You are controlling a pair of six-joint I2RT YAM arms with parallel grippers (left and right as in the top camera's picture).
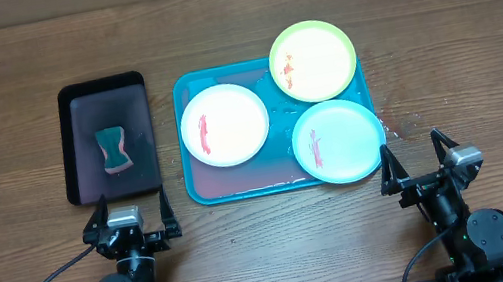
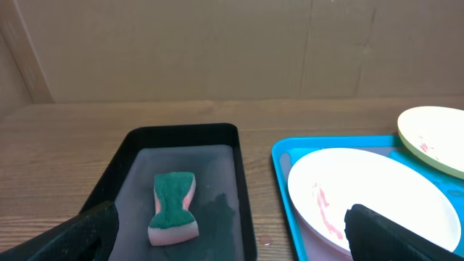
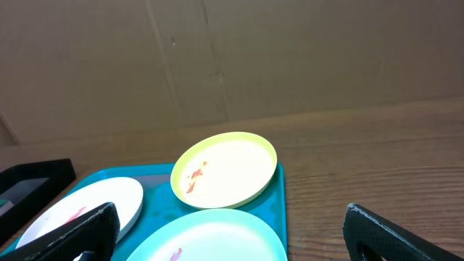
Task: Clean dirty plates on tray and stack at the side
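The turquoise tray [image 1: 201, 191] holds three plates with red smears: a white plate [image 1: 225, 125] at left, a lime-green plate [image 1: 314, 60] at back right, a light aqua plate [image 1: 338, 141] at front right. My left gripper [image 1: 129, 218] is open and empty near the table's front edge, in front of the black tray. My right gripper [image 1: 420, 162] is open and empty, just right of the aqua plate. The left wrist view shows the white plate [image 2: 377, 196] and tray rim [image 2: 281, 170]. The right wrist view shows the green plate [image 3: 225, 168], aqua plate [image 3: 217, 235] and white plate [image 3: 83, 206].
A small black tray [image 1: 75, 113] stands left of the turquoise tray, with a green-and-pink sponge [image 1: 113, 151] in it; both show in the left wrist view, the tray [image 2: 243, 196] and the sponge [image 2: 174, 206]. Water drops lie on the table near the tray's right edge [image 1: 393, 124].
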